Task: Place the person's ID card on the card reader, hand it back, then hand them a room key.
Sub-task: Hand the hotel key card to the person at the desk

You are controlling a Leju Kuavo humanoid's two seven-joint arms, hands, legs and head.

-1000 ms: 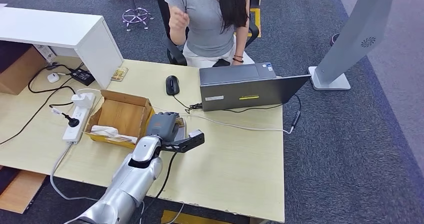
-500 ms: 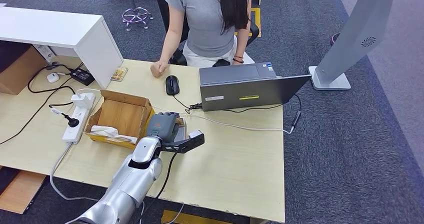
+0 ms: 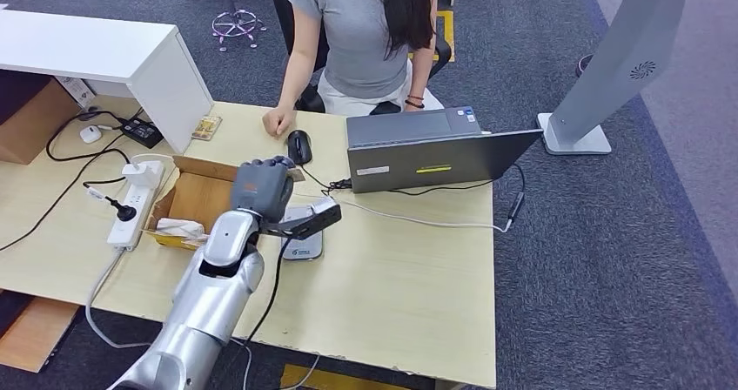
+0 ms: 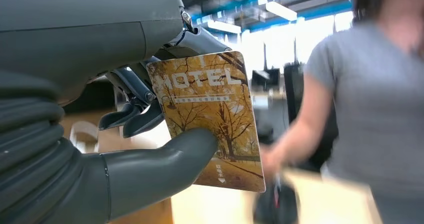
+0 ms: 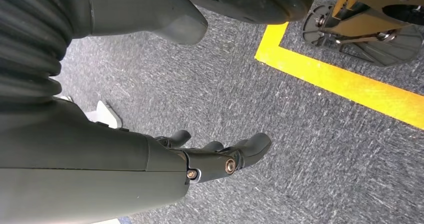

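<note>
My left hand (image 3: 264, 193) hovers above the desk between the cardboard box and the laptop, raised toward the person. It pinches a room key card (image 4: 220, 99) between the thumb (image 4: 165, 164) and the fingers; the card is yellow-brown with autumn trees and the word MOTEL. The white card reader (image 3: 303, 243) lies on the desk just below and behind this hand. The person (image 3: 361, 33) sits across the desk with one hand (image 3: 278, 121) resting on the tabletop beside the mouse. My right hand (image 5: 220, 159) hangs over the floor, its fingers apart and holding nothing.
An open cardboard box (image 3: 202, 200) sits left of my left hand, with a power strip (image 3: 134, 200) and cables further left. A black mouse (image 3: 299, 147) and a grey laptop (image 3: 426, 151) stand on the far side. A white cabinet (image 3: 104, 59) borders the desk's far left.
My left hand has lifted off the card reader area and moved toward the person, uncovering the reader. The person's hand came down from chest height onto the desk by the mouse.
</note>
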